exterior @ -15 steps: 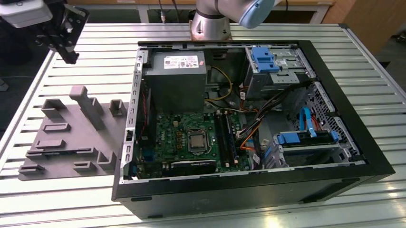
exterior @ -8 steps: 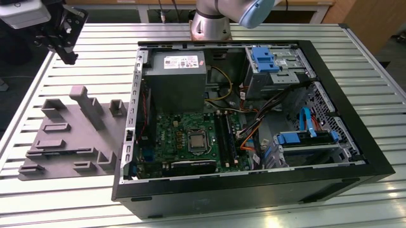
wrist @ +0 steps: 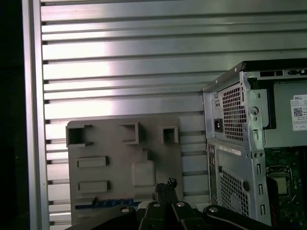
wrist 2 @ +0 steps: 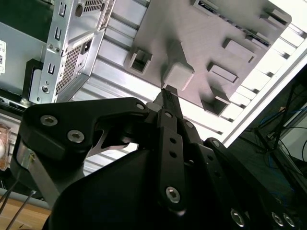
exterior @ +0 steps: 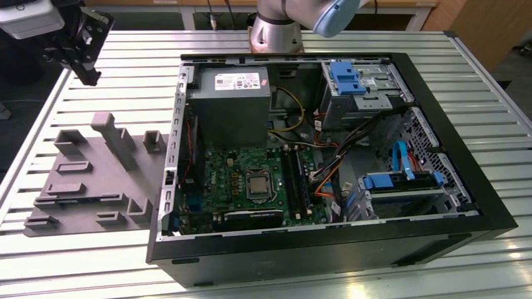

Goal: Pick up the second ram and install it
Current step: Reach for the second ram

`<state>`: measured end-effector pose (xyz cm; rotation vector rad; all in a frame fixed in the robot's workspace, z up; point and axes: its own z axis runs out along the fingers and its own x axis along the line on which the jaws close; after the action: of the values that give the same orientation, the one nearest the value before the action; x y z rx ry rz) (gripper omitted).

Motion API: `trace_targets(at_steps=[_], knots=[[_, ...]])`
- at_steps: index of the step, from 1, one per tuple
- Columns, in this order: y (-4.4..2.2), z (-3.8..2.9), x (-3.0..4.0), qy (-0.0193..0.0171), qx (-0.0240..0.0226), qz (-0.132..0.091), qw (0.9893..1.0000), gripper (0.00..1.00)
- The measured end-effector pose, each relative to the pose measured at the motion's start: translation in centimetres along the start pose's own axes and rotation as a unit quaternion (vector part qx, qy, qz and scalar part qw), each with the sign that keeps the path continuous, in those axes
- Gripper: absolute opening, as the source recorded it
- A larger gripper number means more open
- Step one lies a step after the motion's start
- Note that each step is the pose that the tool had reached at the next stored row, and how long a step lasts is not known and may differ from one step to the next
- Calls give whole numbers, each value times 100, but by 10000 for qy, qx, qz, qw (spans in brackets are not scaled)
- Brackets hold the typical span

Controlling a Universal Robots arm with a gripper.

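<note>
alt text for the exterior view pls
An open computer case lies on a slatted metal table, its motherboard exposed. A grey moulded tray sits beside it on the exterior view's left, and the gripper hangs over the table past the tray.

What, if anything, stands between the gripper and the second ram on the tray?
Nothing visible. In the first wrist view the gripper hangs clear above the grey tray, and the second ram lies exposed along one edge of it.
</note>
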<state>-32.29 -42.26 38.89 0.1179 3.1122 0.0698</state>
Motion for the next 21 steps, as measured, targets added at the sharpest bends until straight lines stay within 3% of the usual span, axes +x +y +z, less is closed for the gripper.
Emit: trace_targets(at_steps=[21], knots=[[-67,26,85,0,-3,1,10000,11]])
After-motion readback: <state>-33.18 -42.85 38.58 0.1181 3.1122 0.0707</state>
